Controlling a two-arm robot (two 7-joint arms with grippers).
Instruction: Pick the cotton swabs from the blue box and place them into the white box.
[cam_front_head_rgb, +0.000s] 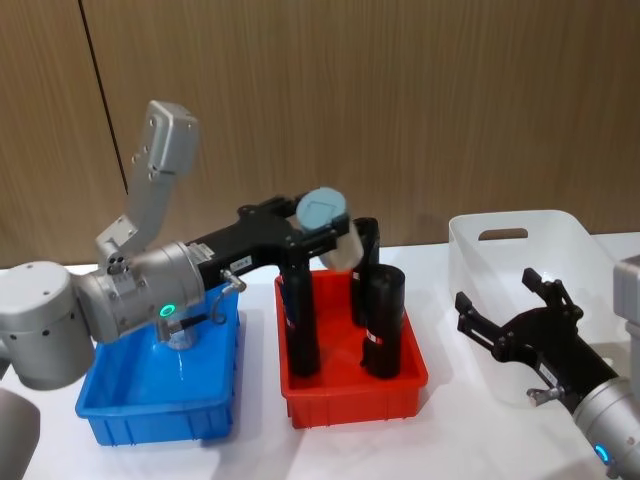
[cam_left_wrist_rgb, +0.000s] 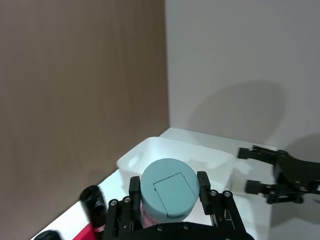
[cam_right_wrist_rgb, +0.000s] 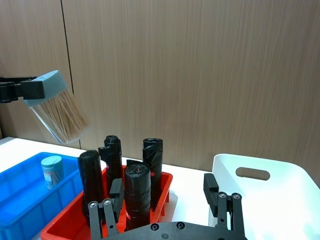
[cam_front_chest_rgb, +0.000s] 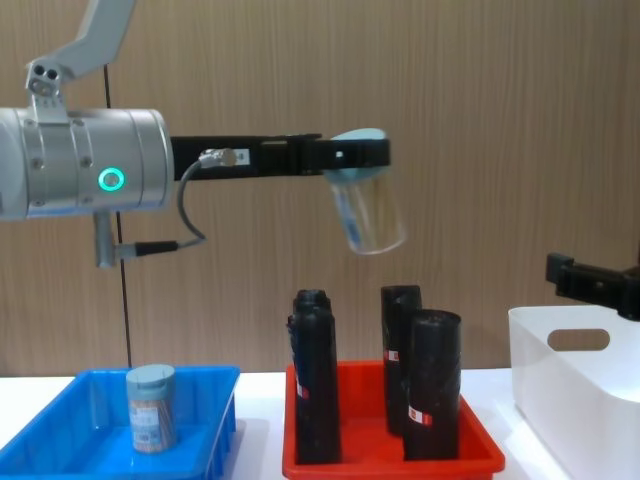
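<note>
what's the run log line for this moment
left gripper: shut on swab jar, high over red tray | blue box: second jar inside | right gripper: open by white box

On the table (cam_front_head_rgb: 258, 400), 3 containers sit in a row: the shallow box (cam_front_head_rgb: 150, 420) on the left, the middle tray (cam_front_head_rgb: 350, 405) just beside it, and the deep box (cam_front_head_rgb: 560, 225) on the right, apart from the tray. 1 standing swab jar (cam_front_chest_rgb: 150, 407) is in the shallow box. 4 cylinders (cam_front_head_rgb: 385, 320) stand upright in the middle tray. Above them, in the air, the left gripper (cam_front_head_rgb: 322, 215) clamps the held swab jar (cam_front_chest_rgb: 365, 210), tilted. The right gripper (cam_front_head_rgb: 497, 290) hangs at the deep box's near side.
</note>
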